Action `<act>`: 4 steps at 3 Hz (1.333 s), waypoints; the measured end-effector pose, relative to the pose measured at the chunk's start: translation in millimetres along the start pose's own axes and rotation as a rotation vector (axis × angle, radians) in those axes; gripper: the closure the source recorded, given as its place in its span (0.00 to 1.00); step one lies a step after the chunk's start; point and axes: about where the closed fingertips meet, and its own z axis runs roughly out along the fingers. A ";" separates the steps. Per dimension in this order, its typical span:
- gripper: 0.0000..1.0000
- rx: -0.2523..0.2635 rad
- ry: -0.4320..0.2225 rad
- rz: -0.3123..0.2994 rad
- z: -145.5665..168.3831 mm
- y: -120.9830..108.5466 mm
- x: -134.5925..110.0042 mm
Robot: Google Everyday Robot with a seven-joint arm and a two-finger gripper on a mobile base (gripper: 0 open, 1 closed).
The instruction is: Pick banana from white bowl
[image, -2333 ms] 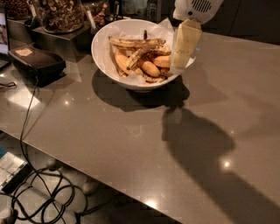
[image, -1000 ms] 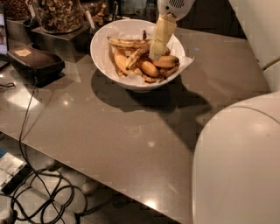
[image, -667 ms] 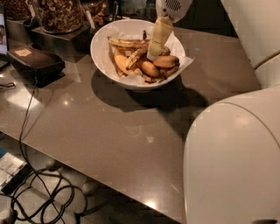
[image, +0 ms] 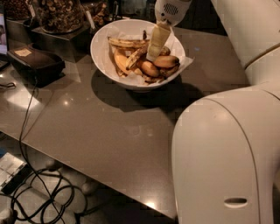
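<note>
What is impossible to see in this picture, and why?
- Camera view: the gripper, low in the white bowl, hides what lies behind it; contact with the banana unclear.
- Camera view: the robot arm hides the table at right.
- Camera view: the top edge cuts off the jar.

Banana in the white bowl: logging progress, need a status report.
Gripper low inside white bowl, among the fruit. Banana lies at bowl's far side, not lifted. Plump bananas crowd beside gripper.

Grey countertop (image: 109, 131), dark box (image: 37, 61) set at its left edge, black cable (image: 27, 109) draped over that edge, snack-filled containers (image: 57, 15) ranged behind, plump orange bananas (image: 166, 61) laid in the white bowl (image: 103, 61) just beside the gripper (image: 153, 56)
</note>
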 end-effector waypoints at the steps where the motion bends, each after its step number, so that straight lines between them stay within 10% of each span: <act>1: 0.30 -0.016 0.013 0.016 10.7 -2.8 4.2; 4: 0.33 -0.059 0.030 0.043 29.3 -3.8 15.8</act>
